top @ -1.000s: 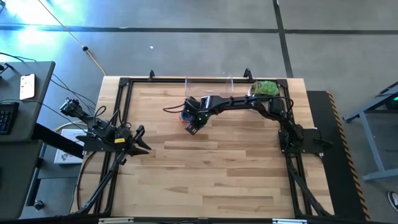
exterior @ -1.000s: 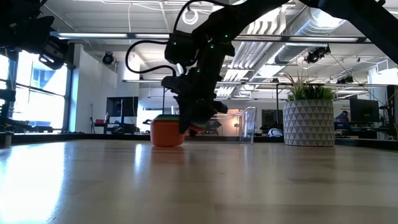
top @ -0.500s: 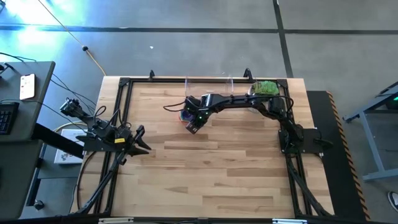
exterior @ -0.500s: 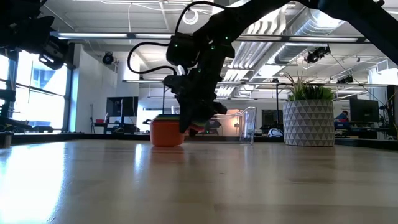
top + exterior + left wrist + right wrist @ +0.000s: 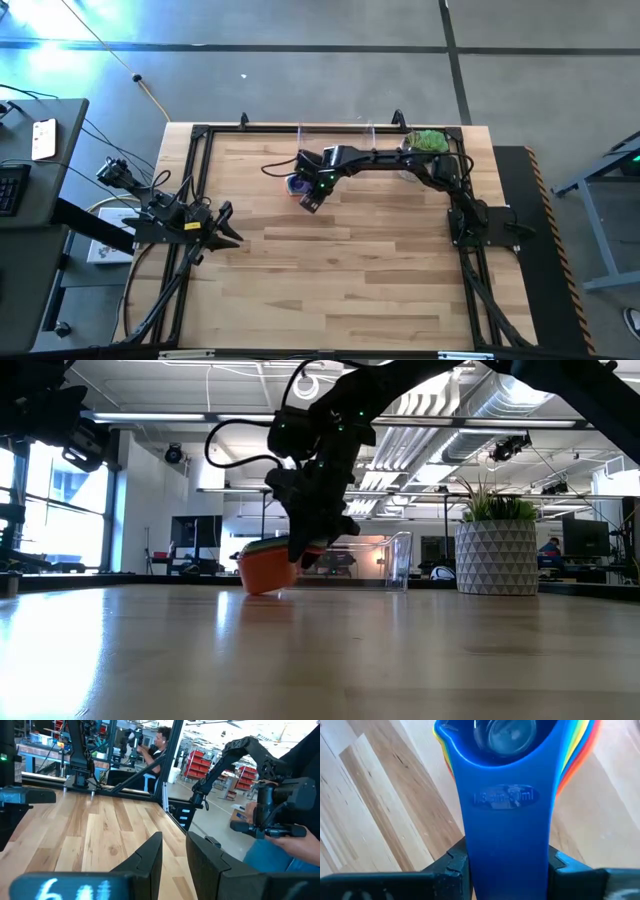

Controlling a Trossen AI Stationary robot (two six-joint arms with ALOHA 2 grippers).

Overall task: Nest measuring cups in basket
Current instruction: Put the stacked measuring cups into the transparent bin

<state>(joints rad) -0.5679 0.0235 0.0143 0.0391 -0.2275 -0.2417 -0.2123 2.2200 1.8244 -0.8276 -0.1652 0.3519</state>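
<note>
A nested stack of measuring cups (image 5: 265, 572) is at the table's far middle: orange outermost in the low view, and a blue cup (image 5: 495, 740) innermost, with yellow, orange and red rims around it. My right gripper (image 5: 310, 196) is shut on the stack's handles. The clear basket (image 5: 335, 134) stands at the far edge just behind, and also shows in the low view (image 5: 397, 562). My left gripper (image 5: 228, 225) waits open at the table's left edge, touching nothing. My right gripper pinches the stacked handles between its two fingers (image 5: 451, 867), which sit on the two long edges of the blue handle (image 5: 507, 840), on top, near its free end. The fingers slant down from the right side, along the handle. The stack is tilted, handle side up.
A white patterned pot with a green plant (image 5: 427, 142) stands at the far right corner, next to the basket. A black frame (image 5: 190, 160) runs round the table's edges. Bare wood (image 5: 340, 280) fills the middle and near part. A person shows beyond the table in the left wrist view.
My right gripper has risen a little, staying shut on the handles. The cup stack, which stood level on the table, has tipped, with its handle side raised.
</note>
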